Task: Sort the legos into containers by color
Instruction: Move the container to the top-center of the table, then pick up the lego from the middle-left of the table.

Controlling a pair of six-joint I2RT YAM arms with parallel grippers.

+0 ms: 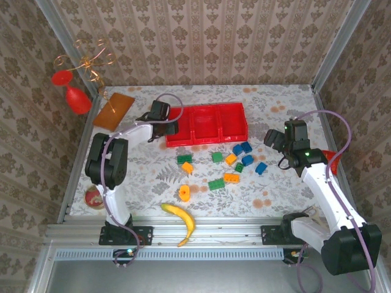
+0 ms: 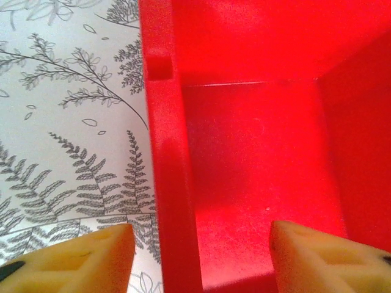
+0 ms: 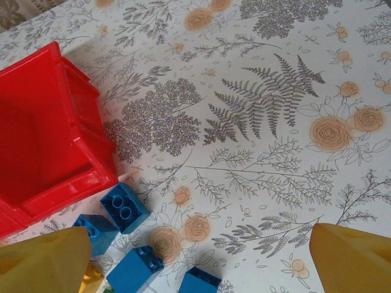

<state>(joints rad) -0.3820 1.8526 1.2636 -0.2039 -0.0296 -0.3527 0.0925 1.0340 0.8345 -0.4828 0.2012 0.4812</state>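
Top: tray (image 1: 208, 125) mid-bench (image 1: 275, 189). Legos (image 1: 215, 184) lie loose just in front of it, all outside. Left claw (image 1: 170, 127) at tray's left end, right claw (image 1: 272, 139) off its right end.
Left wrist: claw apart, straddling tray's left wall.
Right wrist: claw apart over bench, blue legos (image 3: 125, 207) beside tray corner.

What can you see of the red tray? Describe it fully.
The red tray looks like glossy moulded plastic, split by walls into three square compartments in a row, all empty. It sits flat on the patterned table toward the far side. The left gripper hangs open astride its left end wall; whether they touch is unclear. A blue brick lies by its right near corner.
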